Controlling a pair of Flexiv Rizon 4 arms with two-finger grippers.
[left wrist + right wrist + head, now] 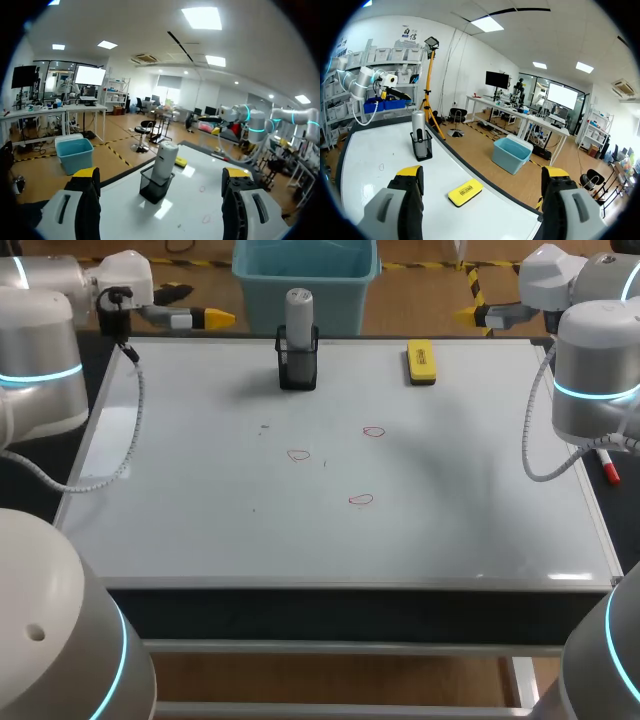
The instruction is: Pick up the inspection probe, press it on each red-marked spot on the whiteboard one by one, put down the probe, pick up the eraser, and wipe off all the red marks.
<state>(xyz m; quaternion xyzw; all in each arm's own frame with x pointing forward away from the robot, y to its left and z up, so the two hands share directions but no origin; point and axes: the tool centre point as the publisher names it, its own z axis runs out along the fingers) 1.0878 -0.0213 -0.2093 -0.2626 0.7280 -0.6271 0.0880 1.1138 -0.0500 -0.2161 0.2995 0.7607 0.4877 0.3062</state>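
No legible txt, nos. or signs except Chinese characters on the wall. Dark print on top of yellow eraser (465,192), far right on whiteboard (200,530), too small to read. Red scribbles on the board are plain loops, not letters or digits: far-right mark (374,431), left mark (298,454), near mark (361,500).
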